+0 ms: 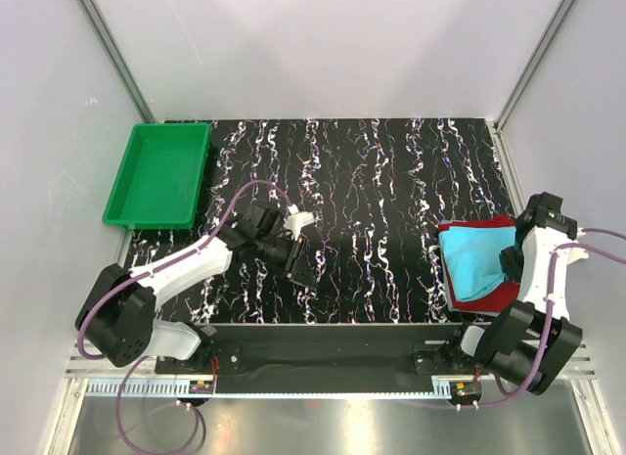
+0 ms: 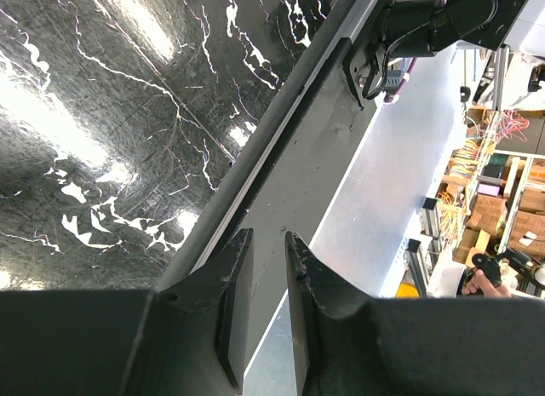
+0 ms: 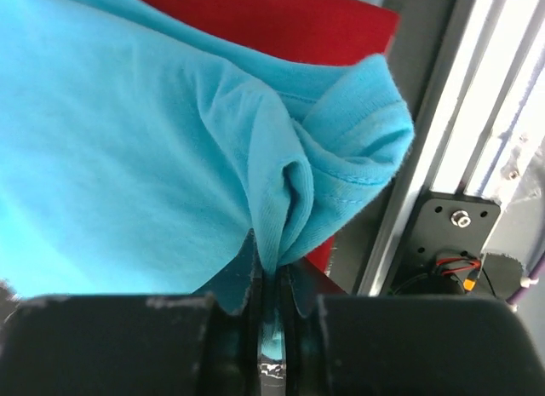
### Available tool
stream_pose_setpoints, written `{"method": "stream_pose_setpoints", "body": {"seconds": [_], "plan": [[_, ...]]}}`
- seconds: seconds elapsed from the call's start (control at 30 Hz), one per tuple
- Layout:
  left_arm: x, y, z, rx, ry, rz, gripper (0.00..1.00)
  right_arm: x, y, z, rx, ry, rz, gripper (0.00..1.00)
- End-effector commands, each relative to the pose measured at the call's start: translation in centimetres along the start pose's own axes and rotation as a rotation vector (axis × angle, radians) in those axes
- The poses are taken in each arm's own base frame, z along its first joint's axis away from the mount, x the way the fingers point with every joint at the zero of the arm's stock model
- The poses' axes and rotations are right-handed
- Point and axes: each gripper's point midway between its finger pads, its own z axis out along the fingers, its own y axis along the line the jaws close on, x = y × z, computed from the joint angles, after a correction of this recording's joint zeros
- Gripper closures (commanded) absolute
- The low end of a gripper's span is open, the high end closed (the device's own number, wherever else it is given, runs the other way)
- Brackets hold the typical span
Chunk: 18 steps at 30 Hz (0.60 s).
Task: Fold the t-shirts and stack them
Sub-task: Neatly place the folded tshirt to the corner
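The turquoise t-shirt [image 1: 472, 261] lies folded on top of the dark red t-shirt [image 1: 495, 297] at the table's right edge. In the right wrist view the turquoise cloth [image 3: 128, 140] fills the picture, with the red one [image 3: 281, 17] showing beyond it. My right gripper [image 3: 272, 261] is shut on a bunched fold of the turquoise shirt's near edge, cloth pinched between the jaws. From above, this gripper [image 1: 509, 265] sits at the stack's right side. My left gripper [image 1: 301, 269] hovers low over the middle of the table, its jaws [image 2: 268, 238] a little apart with nothing between them.
A green plastic tray [image 1: 161, 128] stands at the back left corner. The black marbled mat [image 1: 381, 201] covers the table. A dark rail [image 2: 315, 140] and the metal frame run along the near edge, close to the shirt stack.
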Motion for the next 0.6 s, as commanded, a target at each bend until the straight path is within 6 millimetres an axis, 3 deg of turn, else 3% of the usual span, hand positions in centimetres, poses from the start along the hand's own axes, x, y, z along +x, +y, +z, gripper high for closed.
{"method": "stream_pose_setpoints", "body": {"seconds": [0.0, 0.07, 0.1, 0.17, 0.2, 0.3, 0.43, 0.57], "plan": [[0.2, -0.3, -0.1, 0.038, 0.008, 0.024, 0.74, 0.1, -1.9, 1.2, 0.092, -0.016, 0.038, 0.86], [0.3, -0.3, -0.1, 0.038, 0.008, 0.022, 0.74, -0.1, -3.1, 2.0, 0.151, -0.029, 0.045, 0.73], [0.3, -0.2, -0.2, 0.039, 0.006, 0.021, 0.74, -0.1, -3.3, 2.3, 0.167, -0.025, 0.031, 0.53], [0.5, -0.1, -0.2, 0.038, 0.007, 0.019, 0.74, 0.4, -3.2, 2.5, 0.159, 0.015, 0.002, 0.36], [0.5, -0.1, -0.2, 0.037, 0.007, 0.017, 0.74, 0.5, -3.1, 2.4, 0.149, 0.021, -0.006, 0.22], [0.6, -0.3, -0.5, 0.047, 0.003, 0.02, 0.74, -0.6, -2.5, 0.9, 0.085, -0.021, 0.004, 0.16], [0.7, -0.1, -0.6, 0.035, -0.005, 0.019, 0.74, -2.1, -0.3, -1.3, -0.039, -0.052, -0.02, 0.23], [0.7, 0.3, -0.5, 0.022, -0.002, 0.009, 0.74, 0.9, 3.3, -3.3, -0.14, -0.013, -0.134, 0.3]]}}
